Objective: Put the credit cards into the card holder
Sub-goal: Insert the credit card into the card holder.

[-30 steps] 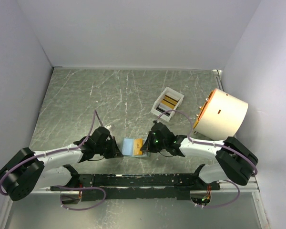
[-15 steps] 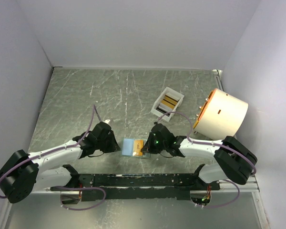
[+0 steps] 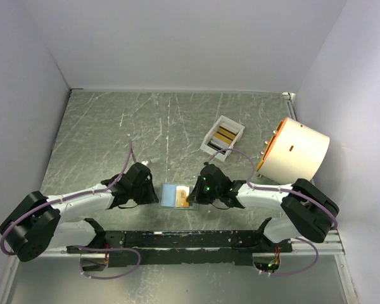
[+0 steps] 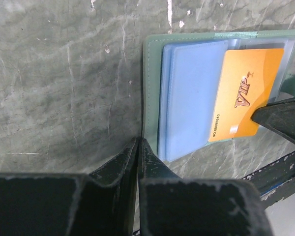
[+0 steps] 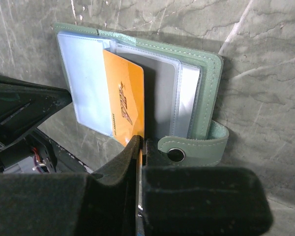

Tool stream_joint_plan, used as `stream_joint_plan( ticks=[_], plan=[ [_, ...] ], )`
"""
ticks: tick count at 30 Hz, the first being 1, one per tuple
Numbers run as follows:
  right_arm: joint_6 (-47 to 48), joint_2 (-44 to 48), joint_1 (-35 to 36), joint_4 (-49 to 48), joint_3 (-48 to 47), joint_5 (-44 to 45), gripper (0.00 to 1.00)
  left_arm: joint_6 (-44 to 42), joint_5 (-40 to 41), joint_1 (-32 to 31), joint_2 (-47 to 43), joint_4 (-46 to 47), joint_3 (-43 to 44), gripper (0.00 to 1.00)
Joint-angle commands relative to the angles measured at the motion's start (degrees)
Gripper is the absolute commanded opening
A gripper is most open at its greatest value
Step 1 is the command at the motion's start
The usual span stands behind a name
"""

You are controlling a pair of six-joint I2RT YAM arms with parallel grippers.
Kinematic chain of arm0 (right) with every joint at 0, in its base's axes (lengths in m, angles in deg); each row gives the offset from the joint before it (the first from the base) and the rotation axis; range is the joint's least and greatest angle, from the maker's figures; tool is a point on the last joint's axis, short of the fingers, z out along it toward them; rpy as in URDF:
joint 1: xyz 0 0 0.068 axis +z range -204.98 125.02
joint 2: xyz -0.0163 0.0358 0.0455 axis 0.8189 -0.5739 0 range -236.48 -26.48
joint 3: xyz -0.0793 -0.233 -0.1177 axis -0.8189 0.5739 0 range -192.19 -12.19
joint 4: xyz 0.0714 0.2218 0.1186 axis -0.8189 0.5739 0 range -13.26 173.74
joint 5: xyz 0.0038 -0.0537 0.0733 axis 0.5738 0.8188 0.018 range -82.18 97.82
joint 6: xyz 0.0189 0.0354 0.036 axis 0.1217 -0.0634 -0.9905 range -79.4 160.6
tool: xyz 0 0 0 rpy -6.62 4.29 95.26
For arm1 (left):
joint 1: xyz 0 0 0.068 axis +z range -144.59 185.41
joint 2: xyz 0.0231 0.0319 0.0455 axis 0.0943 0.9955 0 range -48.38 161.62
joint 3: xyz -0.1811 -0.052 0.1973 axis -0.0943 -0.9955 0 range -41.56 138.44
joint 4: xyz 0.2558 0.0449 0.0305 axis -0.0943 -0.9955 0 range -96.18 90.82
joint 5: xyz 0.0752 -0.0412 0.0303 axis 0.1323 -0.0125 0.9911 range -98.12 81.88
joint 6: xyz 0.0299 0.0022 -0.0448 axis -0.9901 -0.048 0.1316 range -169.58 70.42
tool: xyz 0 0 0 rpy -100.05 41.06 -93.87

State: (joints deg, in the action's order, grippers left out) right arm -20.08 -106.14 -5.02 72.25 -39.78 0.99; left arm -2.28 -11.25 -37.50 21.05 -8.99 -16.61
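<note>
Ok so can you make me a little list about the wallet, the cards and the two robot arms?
card holder: open on the table, clear sleeves showing
orange card: lying among the sleeves, VIP lettering up; how far in, cannot tell
right jaws: shut on the orange card's edge
left jaws: shut on nothing, beside the card holder's left edge
white tray: farther back, apart from the card holder
spare cards: gold and dark, in the white tray

Open sage-green folding card holder (image 3: 173, 196) lies on grey metal table (image 3: 101, 126), orange plastic credit card (image 4: 246, 93) over its right half. White rectangular plastic tray (image 3: 234, 123) at one o'clock, cream cylinder (image 3: 294, 151) at two.
</note>
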Motion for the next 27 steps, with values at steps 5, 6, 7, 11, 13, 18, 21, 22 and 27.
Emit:
stream_joint_plan(
  ticks=[5, 6, 7, 11, 13, 18, 21, 22, 27],
  plan=[
    [0.49, -2.45, 0.23, 1.4, -1.03, 1.68, 0.0, -0.82, -1.43, -0.33, -0.18, 1.72, -0.35, 0.14],
    [0.67, -2.82, 0.23, 1.48, -1.38, 1.66, 0.0, -0.82, -1.55, -0.28, -0.05, 1.83, -0.39, 0.14],
    [0.8, -3.21, 0.23, 1.61, -1.67, 1.57, 0.0, -0.86, -1.62, -0.3, 0.07, 1.93, -0.5, 0.14],
    [0.86, -3.79, 0.23, 1.69, -2.2, 1.52, 0.0, -0.84, -1.78, -0.33, 0.27, 2.0, -0.59, 0.14],
    [0.83, -3.61, 0.23, 1.51, -2.2, 1.56, 0.0, -0.82, -1.9, -0.32, 0.07, 2.15, -0.79, 0.14],
    [1.35, -4.69, 0.23, 1.02, -2.6, 0.66, 0.0, -0.55, -2.59, -0.33, -0.59, 2.81, -1.29, 0.14],
    [1.63, -5.77, 0.27, 0.36, -2.97, -0.74, 0.0, -0.38, -2.98, -0.32, -0.78, 3.14, -1.37, 0.15],
    [1.55, -5.96, 0.32, 0.03, -2.99, -1.09, 0.0, -0.3, -3.19, -0.33, -0.79, 3.26, -1.4, 0.14],
    [1.71, -6.97, 0.4, -0.47, -3.31, -2.1, 0.0, -0.03, -4.02, -0.33, -0.91, 3.95, -1.79, 0.14]
  ],
)
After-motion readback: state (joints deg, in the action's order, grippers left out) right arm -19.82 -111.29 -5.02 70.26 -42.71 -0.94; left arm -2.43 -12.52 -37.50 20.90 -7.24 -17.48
